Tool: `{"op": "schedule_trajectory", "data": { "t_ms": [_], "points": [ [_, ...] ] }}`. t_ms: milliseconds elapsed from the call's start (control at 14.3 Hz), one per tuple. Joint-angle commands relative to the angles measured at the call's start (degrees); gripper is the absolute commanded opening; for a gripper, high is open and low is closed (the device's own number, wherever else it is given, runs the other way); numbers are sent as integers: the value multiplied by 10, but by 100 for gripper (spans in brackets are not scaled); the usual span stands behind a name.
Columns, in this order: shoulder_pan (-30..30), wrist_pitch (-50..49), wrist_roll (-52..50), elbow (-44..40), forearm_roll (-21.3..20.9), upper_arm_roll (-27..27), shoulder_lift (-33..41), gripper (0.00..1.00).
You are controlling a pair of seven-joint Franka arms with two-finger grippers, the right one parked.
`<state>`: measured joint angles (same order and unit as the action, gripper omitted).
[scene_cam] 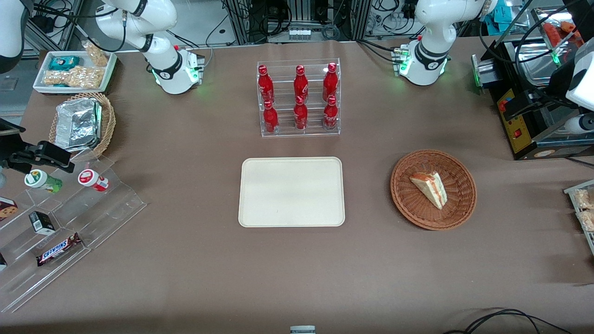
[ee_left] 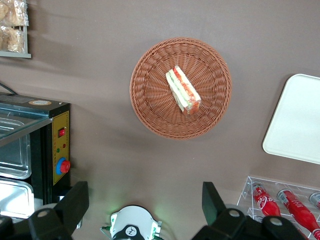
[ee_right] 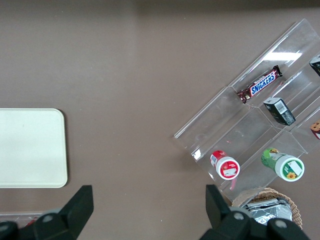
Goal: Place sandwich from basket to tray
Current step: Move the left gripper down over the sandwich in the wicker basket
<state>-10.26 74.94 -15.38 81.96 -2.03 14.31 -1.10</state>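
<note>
The sandwich [scene_cam: 429,188] [ee_left: 183,91], a white bread wedge with orange-red and green layers, lies in the round reddish-brown wicker basket [scene_cam: 403,204] [ee_left: 150,110]. The cream rectangular tray [scene_cam: 291,191] [ee_left: 297,120] [ee_right: 30,147] lies flat beside the basket, toward the parked arm's end, with nothing on it. My left gripper [scene_cam: 522,103] [ee_left: 145,192] hangs open high above the table near the working arm's end. Its fingers [ee_left: 75,200] are spread wide with nothing between them, well apart from the basket.
A clear rack of red bottles [scene_cam: 299,97] [ee_left: 285,200] stands farther from the front camera than the tray. A black oven [scene_cam: 533,125] [ee_left: 30,145] and bread packs [scene_cam: 582,208] sit at the working arm's end. Acrylic snack steps [scene_cam: 65,222] and a foil-filled tan basket [scene_cam: 81,123] are at the parked arm's end.
</note>
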Motion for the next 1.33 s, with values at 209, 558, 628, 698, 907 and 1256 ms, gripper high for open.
{"op": "schedule_trajectory", "data": {
  "t_ms": [209, 558, 628, 698, 907, 1256],
  "points": [
    [-6, -5, 8, 2, -4, 2, 4, 100],
    [-7, -8, 3, 9, -8, 1, -13, 100],
    [-6, -8, -17, 10, -7, 1, -28, 100],
    [-6, -15, -57, 14, -6, 2, -42, 100],
    [-5, 4, -141, 35, 0, 1, -92, 100],
    [1, 222, -236, 233, 14, 5, -67, 100]
  ]
}}
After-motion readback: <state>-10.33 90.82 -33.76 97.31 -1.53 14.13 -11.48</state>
